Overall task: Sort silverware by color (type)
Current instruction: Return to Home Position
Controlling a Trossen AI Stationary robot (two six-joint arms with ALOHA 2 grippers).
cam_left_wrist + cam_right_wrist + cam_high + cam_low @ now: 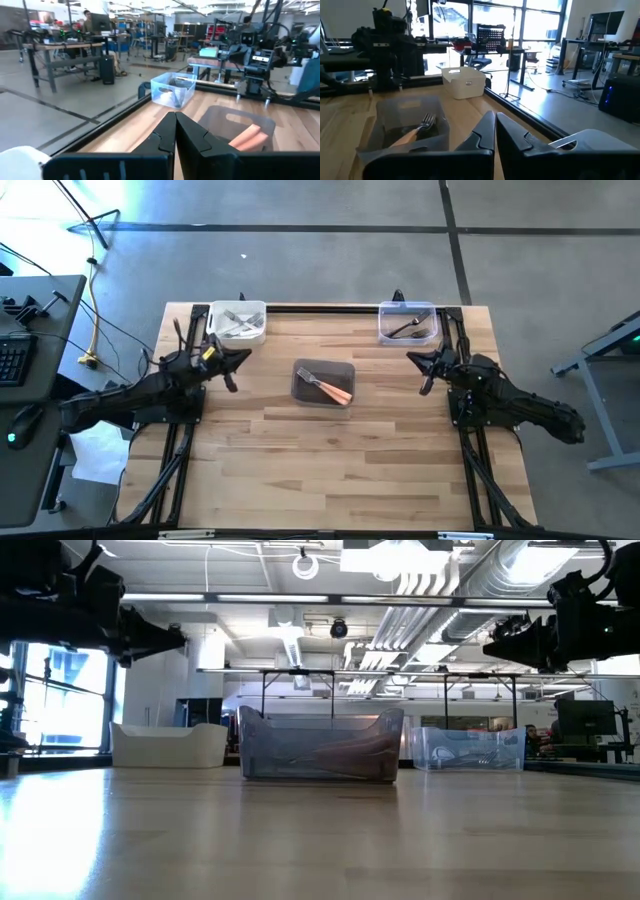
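now, in the high view, white-handled forks [238, 324] lie in the white bin [213, 330] at the upper left of the wooden table [330, 470]. black-handled forks [408, 328] lie in the clear bin [382, 330] at upper right, and orange-handled forks [330, 388] in the smoky dark bin [342, 372] at centre. the left gripper [240, 361] hovers left of the centre bin, just below the white bin. the right gripper [415, 362] hovers right of it, below the clear bin. each wrist view shows that arm's fingers pressed together, holding nothing.
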